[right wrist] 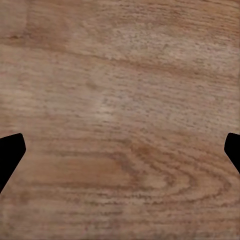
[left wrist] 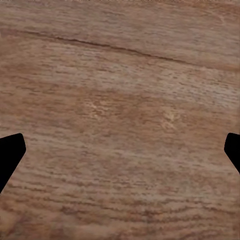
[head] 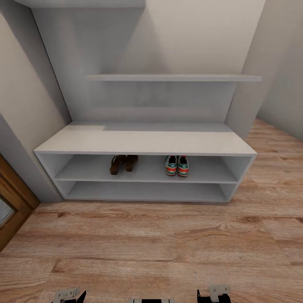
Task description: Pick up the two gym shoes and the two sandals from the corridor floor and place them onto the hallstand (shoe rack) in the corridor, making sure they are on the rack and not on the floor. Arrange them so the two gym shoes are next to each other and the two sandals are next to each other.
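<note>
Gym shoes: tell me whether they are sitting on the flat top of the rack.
No, the gym shoes stand on the upper shelf tier inside the hallstand, under its top.

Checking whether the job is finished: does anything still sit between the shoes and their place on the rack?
Nothing visible does. The sandals and the gym shoes already sit in pairs on the rack's upper shelf, off the floor.

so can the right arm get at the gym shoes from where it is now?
Probably not as it stands. The right gripper hangs open over bare floor, well back from the hallstand. The gym shoes sit on its upper shelf under the flat top, so it needs a low, forward reach.
</note>
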Controlling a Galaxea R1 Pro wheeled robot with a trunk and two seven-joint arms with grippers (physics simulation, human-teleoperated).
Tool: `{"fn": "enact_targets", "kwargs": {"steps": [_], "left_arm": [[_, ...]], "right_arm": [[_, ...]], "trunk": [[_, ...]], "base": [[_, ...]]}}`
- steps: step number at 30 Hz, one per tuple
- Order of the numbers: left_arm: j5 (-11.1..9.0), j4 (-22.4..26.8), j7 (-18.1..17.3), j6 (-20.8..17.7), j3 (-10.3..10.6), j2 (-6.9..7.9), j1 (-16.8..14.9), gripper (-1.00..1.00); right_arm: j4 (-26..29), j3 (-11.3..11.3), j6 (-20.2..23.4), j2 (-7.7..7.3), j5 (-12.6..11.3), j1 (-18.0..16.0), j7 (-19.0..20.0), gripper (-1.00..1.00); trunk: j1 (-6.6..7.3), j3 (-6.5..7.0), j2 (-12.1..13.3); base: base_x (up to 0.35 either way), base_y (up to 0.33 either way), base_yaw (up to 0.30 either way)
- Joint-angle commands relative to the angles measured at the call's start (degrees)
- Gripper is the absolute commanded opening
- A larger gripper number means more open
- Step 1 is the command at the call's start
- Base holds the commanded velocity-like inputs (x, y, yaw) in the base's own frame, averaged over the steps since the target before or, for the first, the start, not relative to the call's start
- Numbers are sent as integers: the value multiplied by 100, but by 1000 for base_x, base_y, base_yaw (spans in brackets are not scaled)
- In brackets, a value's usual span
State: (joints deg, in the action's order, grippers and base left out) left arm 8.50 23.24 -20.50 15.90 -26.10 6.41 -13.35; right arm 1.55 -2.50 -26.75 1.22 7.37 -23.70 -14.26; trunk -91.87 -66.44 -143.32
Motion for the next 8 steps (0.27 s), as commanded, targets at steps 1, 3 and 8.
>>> {"fn": "enact_targets", "kwargs": {"steps": [1,3,8], "left_arm": [[61,-4,-33,27,-50,-3,-4,100],[63,-4,-33,27,-51,-1,-3,100],[65,-4,-33,27,-53,0,-7,100]], "right_arm": [[-6,-22,3,1,54,-3,-59,100],[-6,-22,3,1,54,-3,-59,100],[-6,-22,3,1,54,-3,-59,100]], "trunk": [[1,-4,-2],[1,-4,-2],[1,-4,-2]], "base": [[0,0,0],[0,0,0],[0,0,0]]}}
